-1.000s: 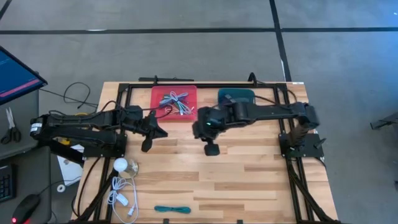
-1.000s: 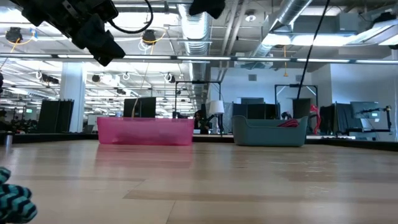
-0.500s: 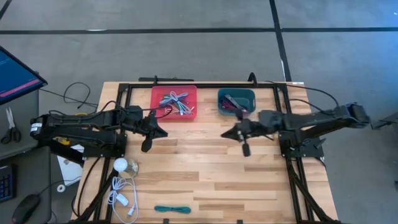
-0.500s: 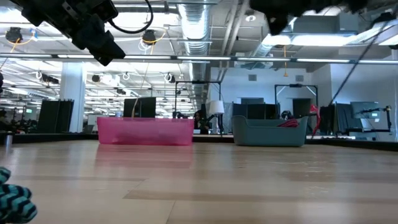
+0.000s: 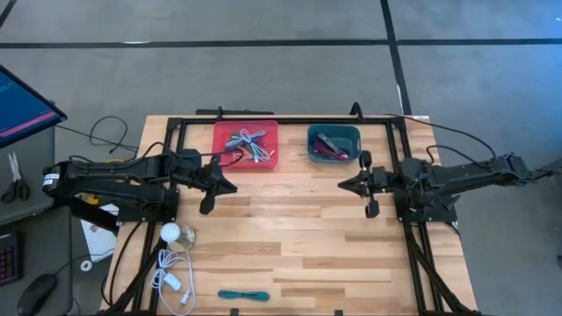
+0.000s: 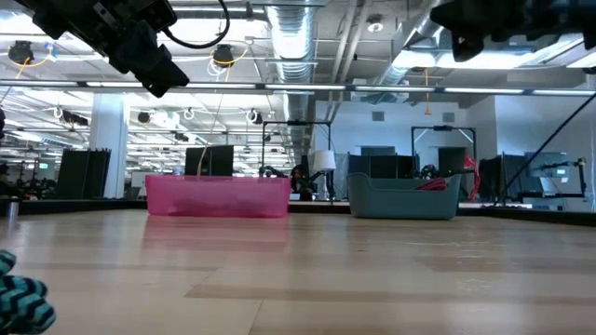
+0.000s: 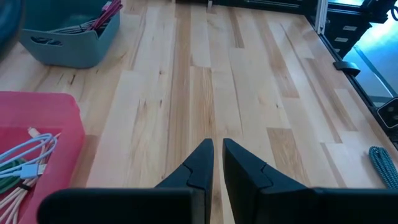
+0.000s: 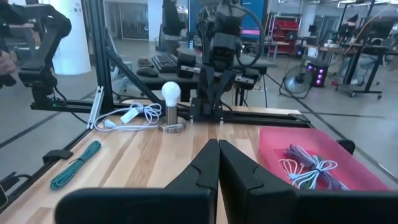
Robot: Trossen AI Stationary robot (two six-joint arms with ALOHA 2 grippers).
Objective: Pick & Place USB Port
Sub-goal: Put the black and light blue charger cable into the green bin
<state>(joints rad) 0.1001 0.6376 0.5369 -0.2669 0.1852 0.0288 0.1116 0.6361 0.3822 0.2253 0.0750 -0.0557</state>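
Observation:
A red tray [image 5: 246, 145] at the table's far side holds coiled grey and white USB cables [image 8: 311, 171]. Beside it, a teal bin [image 5: 334, 143] holds red and dark cables. A teal cable [image 5: 243, 296] lies loose by the near edge. My left gripper [image 5: 232, 187] hovers shut and empty just near of the red tray, its fingertips [image 7: 205, 152] a slit apart. My right gripper [image 5: 342, 186] hovers shut and empty near the teal bin, pointing level toward the table's left; its fingers [image 8: 208, 155] meet.
A white bulb on a stand [image 5: 171, 233] and a white cable [image 5: 171, 281] lie at the near left. A black frame [image 5: 263, 120] runs round the table's edges. Bare wood [image 5: 290, 237] stretches between the two grippers and toward the near edge.
My right gripper has drawn back from the table's middle, in front of the trays, toward the right edge. It has tipped from pointing down to pointing level and stayed shut. The teal bin, partly covered by the arm before, now shows whole.

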